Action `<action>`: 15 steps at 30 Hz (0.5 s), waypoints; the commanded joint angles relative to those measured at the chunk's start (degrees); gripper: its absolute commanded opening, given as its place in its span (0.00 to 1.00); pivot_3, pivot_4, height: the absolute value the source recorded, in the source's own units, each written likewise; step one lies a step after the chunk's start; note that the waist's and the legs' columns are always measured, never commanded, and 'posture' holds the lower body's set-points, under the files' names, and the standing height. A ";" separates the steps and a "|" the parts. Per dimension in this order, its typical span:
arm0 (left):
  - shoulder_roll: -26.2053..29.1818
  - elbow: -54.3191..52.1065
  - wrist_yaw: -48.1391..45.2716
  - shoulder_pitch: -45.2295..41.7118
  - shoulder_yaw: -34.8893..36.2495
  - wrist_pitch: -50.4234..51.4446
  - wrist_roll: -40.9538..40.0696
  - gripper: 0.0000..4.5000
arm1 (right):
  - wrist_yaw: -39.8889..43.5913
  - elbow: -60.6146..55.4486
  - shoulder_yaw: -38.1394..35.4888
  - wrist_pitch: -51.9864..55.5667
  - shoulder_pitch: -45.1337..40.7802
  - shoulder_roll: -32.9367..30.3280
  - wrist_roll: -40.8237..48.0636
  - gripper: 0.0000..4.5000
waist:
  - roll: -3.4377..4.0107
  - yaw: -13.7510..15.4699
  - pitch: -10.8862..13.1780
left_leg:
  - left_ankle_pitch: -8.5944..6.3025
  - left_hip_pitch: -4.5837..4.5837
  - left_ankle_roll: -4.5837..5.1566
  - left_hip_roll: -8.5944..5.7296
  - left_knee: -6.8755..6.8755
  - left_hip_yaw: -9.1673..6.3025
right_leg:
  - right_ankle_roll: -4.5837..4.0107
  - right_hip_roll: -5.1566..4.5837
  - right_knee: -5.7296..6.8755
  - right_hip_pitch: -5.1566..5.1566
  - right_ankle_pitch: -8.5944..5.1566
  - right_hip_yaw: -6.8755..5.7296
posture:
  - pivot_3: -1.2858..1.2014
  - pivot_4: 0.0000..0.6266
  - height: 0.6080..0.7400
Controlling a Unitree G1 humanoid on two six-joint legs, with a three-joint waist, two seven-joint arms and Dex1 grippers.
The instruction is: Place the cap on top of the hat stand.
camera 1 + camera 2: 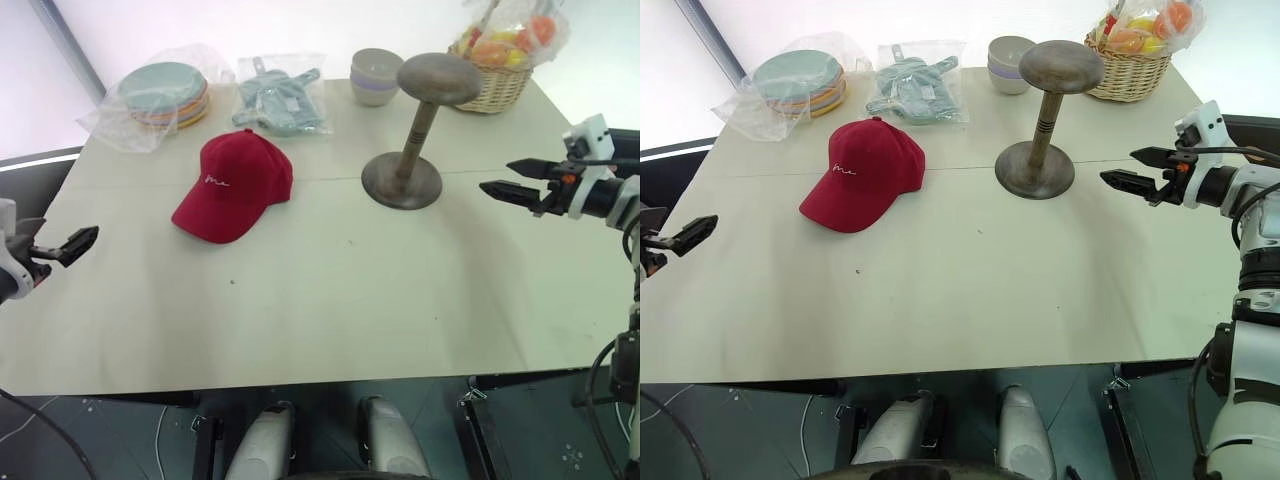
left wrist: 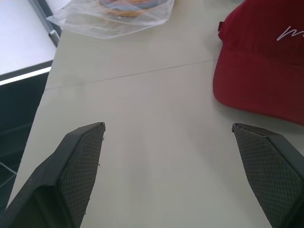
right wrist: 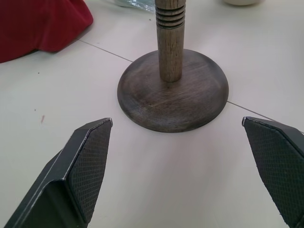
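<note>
My right claw (image 1: 508,180) has two slim black fingers, an orange mark and a white housing behind them, with black cables trailing. My left claw (image 2: 171,178) shows black pads with a diamond-grid texture.

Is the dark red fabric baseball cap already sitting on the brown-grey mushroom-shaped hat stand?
No, the cap lies flat on the table beside the bare stand.

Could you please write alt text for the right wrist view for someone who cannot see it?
The hat stand's round wooden base and ringed stem rise from the pale table, ahead of the right gripper's open black fingers. An edge of the red cap lies beyond.
</note>
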 commanded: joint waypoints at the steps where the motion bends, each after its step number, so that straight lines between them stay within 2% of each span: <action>1: 1.20 -0.29 0.77 -0.58 1.77 -1.31 0.98 1.00 | -0.33 0.37 -1.45 -1.64 -2.45 -1.13 -0.19 1.00 | 0.00 -0.01 0.00 | 0.00 0.00 0.00 0.00 0.00 0.00 | 0.00 0.00 0.00 0.00 0.00 0.00 | 0.52 0.24 1.00; 9: 2.73 0.80 -0.19 -0.46 1.36 -2.17 2.58 1.00 | -0.04 1.43 -1.15 -2.39 -3.27 -1.18 -0.82 1.00 | 0.00 0.01 0.00 | 0.00 0.00 0.00 0.00 0.00 0.00 | 0.00 0.00 0.00 0.00 0.00 0.00 | 0.52 0.24 1.00; 15: 5.88 2.47 -3.51 0.12 -1.05 -8.45 6.72 1.00 | 3.31 -3.36 -0.12 1.29 -2.40 -1.47 0.33 1.00 | 0.01 -0.02 0.01 | 0.00 0.00 0.00 0.00 0.00 0.00 | 0.00 0.00 0.00 -0.01 0.00 0.00 | 0.52 0.24 1.00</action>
